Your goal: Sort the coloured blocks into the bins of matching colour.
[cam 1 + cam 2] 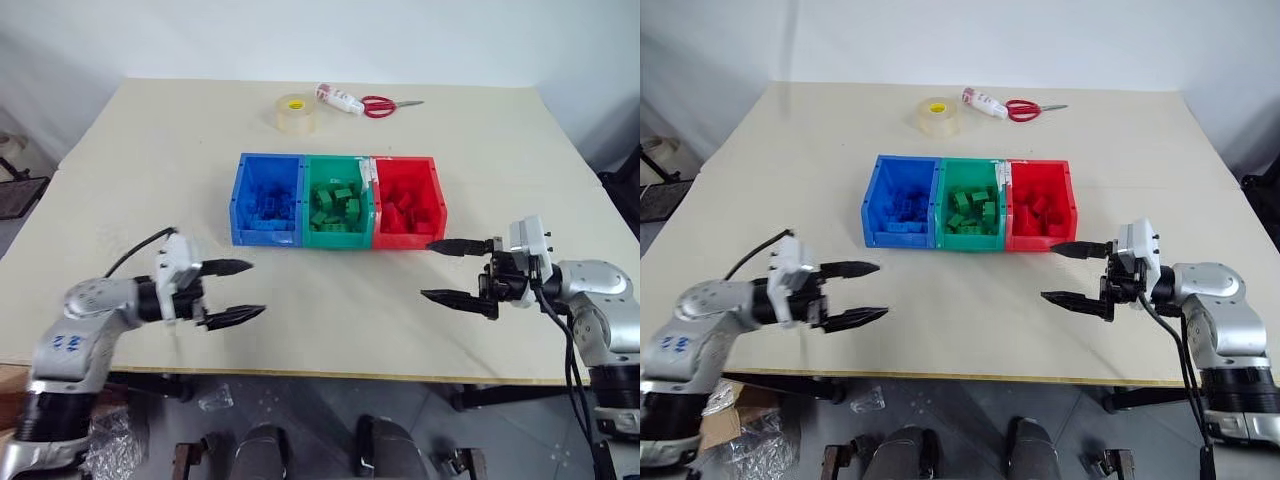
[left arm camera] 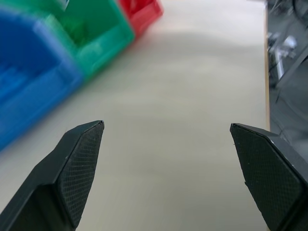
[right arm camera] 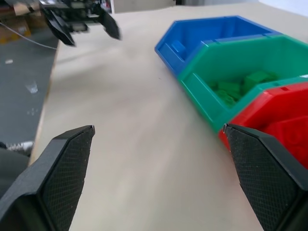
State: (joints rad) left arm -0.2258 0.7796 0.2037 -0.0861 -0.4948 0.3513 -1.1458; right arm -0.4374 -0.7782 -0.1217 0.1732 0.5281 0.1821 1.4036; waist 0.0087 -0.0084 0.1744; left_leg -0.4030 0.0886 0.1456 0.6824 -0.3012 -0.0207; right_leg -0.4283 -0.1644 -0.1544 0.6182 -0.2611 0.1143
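Note:
Three joined bins stand in a row mid-table: a blue bin (image 1: pixel 266 198), a green bin (image 1: pixel 338 202) and a red bin (image 1: pixel 408 200). Blue blocks (image 1: pixel 270 208) lie in the blue bin, green blocks (image 1: pixel 336 207) in the green one and red blocks (image 1: pixel 412 215) in the red one. My left gripper (image 1: pixel 234 292) hovers open and empty near the table's front left, pointing toward the bins. On the front right, just in front of the red bin's corner, my right gripper (image 1: pixel 446 270) is open and empty too.
A roll of clear tape (image 1: pixel 296 112), a small white tube (image 1: pixel 339 98) and red-handled scissors (image 1: pixel 381 106) lie at the table's far edge. Bare tabletop (image 1: pixel 340 290) stretches between the two grippers. The table's front edge (image 1: pixel 330 375) runs just below them.

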